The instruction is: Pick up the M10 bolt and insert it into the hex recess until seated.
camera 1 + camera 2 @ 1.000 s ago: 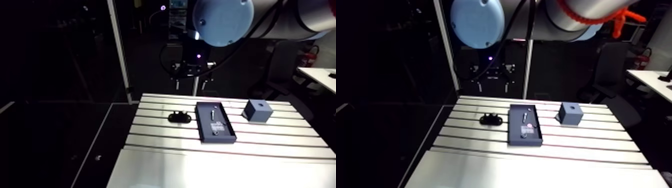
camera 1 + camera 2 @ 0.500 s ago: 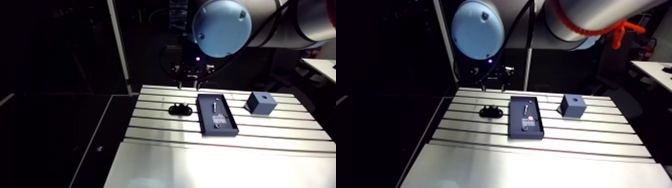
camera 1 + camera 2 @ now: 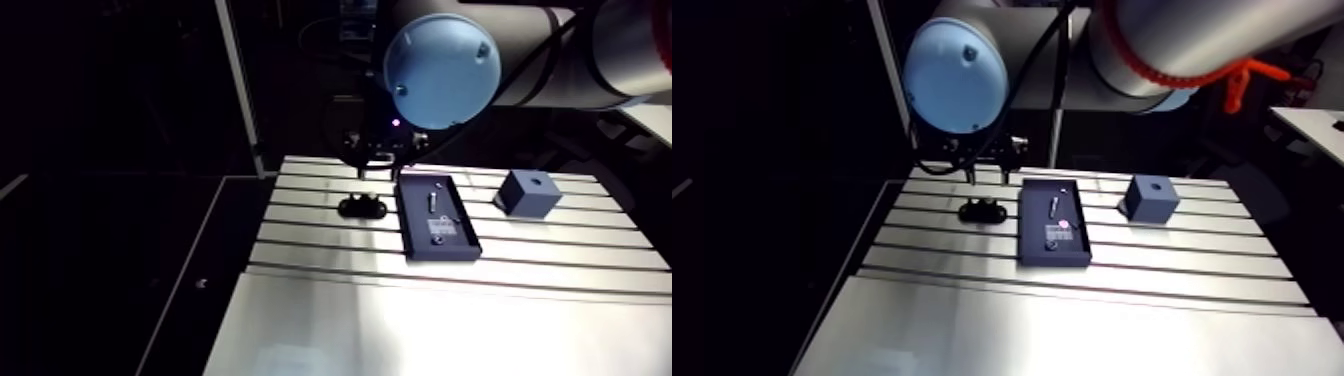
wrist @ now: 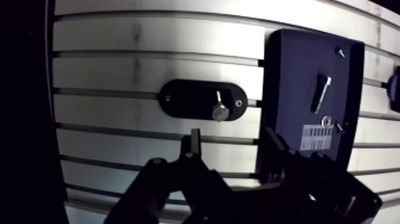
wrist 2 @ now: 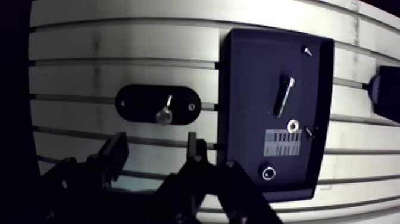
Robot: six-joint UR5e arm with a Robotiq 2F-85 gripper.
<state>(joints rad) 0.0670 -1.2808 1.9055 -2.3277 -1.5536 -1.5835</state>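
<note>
Bench (image 4: 119, 36) slots run under the black oval plate (image 4: 178, 98); only the wrist view resolves its hex bolt (image 4: 219, 111), ahead of wide-open, empty jaws, nearer than earlier.

- No word, brand or number can be read anywhere in these views.
- A pale label (image 5: 281, 143) sits on the floor of the dark tray (image 5: 250, 89) (it has barcode-like stripes, and any print is too small to make out).
</note>
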